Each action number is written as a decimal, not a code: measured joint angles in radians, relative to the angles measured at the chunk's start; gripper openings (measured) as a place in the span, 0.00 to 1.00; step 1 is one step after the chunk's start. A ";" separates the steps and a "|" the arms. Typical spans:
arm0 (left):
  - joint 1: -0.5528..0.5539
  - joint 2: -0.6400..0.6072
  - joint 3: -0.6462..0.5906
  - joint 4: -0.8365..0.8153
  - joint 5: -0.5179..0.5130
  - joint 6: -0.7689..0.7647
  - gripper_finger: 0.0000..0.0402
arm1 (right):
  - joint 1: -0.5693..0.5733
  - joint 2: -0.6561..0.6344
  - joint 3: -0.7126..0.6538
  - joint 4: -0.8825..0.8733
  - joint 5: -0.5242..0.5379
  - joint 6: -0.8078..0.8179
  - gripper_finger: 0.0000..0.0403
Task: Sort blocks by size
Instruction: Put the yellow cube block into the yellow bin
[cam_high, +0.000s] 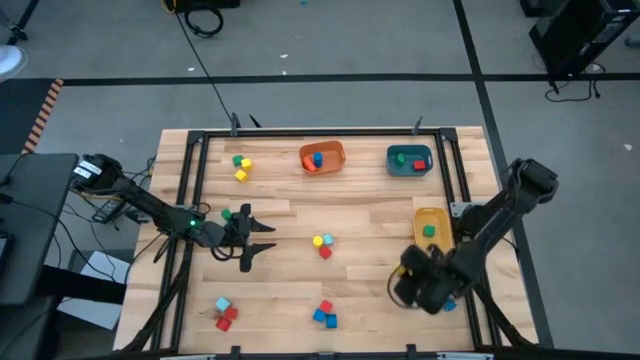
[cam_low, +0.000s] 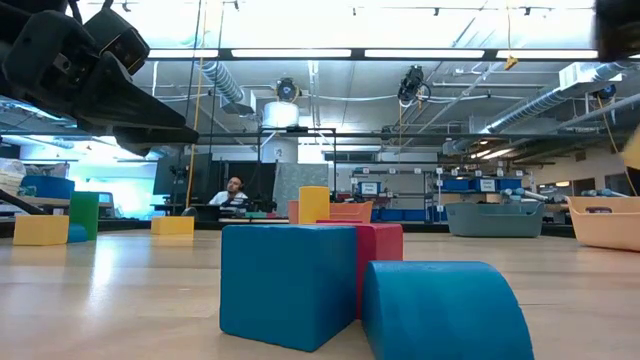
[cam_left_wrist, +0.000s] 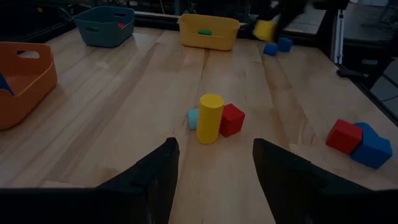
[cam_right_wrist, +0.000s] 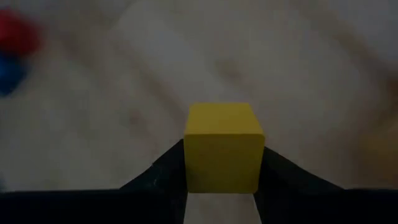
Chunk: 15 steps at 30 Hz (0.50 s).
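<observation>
a lab or workshop hall: exposed ducts (cam_low: 232, 88) and strip lights (cam_low: 300, 53) overhead, shelves of blue bins (cam_low: 478, 184), a person (cam_low: 232, 192) seated at a desk, grey taped floor (cam_high: 330, 90) with cables around the framed worktop (cam_high: 370, 290).

Orange bin (cam_high: 322, 157), teal bin (cam_high: 409, 160) and yellow bin (cam_high: 431, 226) sit on the table (cam_high: 380, 290).

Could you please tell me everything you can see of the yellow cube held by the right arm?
The yellow cube is a plain, solid-coloured block with flat matte faces and crisp edges. It sits upright and square between the two dark fingers of the right pincer, which press on its opposite sides. It hangs clear above the wooden table, near the yellow bin.
</observation>
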 joint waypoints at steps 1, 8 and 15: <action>0.000 0.000 0.000 0.000 0.000 0.000 0.53 | -0.018 -0.016 0.000 -0.045 -0.002 0.009 0.36; 0.000 0.000 0.000 0.000 0.000 0.000 0.53 | -0.094 -0.136 0.000 -0.293 -0.012 0.021 0.40; 0.000 0.000 0.000 0.000 -0.012 0.000 0.53 | -0.136 -0.180 0.000 -0.509 -0.159 0.048 0.37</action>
